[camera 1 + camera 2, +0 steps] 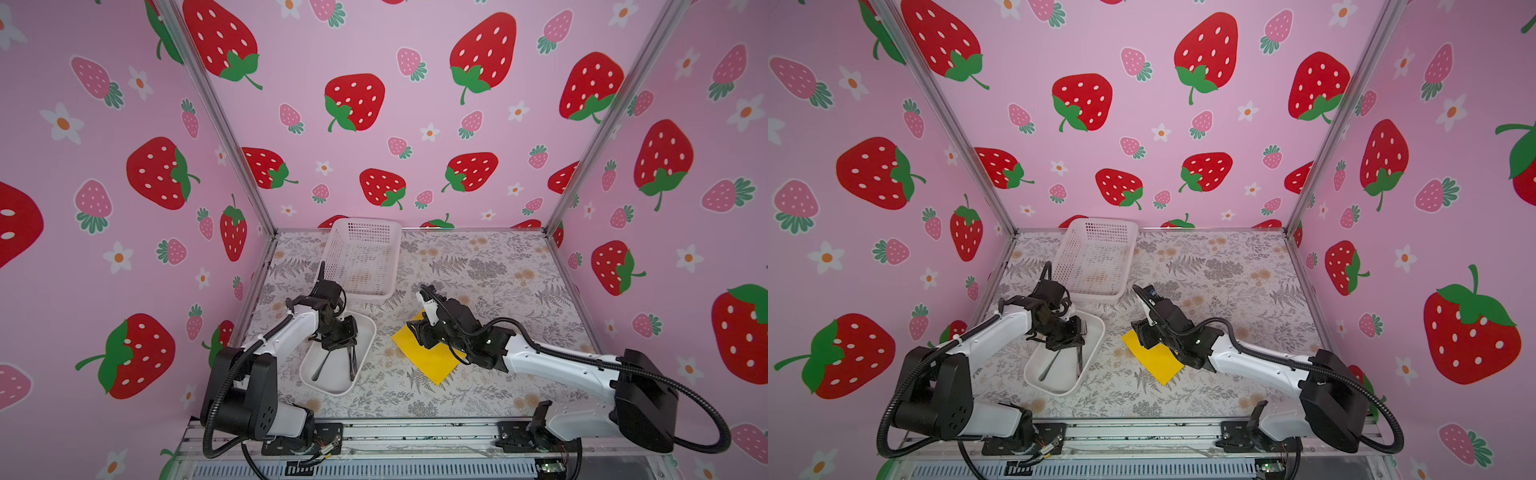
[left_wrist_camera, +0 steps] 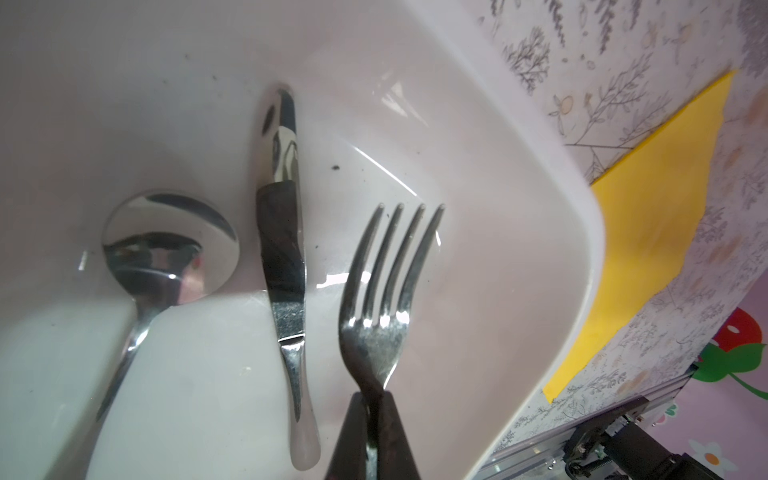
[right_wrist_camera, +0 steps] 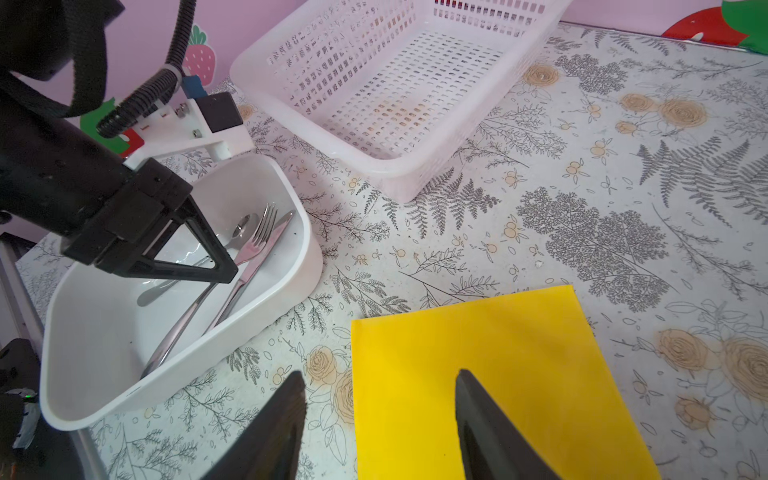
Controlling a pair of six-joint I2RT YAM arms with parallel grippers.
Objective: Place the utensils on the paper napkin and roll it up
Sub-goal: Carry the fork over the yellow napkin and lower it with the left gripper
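Only lettering I can spot is some tiny red marks on the white bracket by the left wrist, way too small to read from the right wrist view. All three utensils sit in the white tray: spoon, knife and fork side by side. The left gripper has its jaws pressed together on the fork's neck just below the tines, and the rest of that handle shows beyond the fingers. In both top views that gripper's body covers most of the cutlery heads, so mostly the handles poke out. The yellow napkin lies flat on the floral table, just beside the tray, with the right arm covering part of it from above. The right gripper hangs over the napkin's edge with its jaws spread, holding nothing; the tips don't touch the paper. The napkin's near edge is cut off by the frame. The white basket sits behind the tray.
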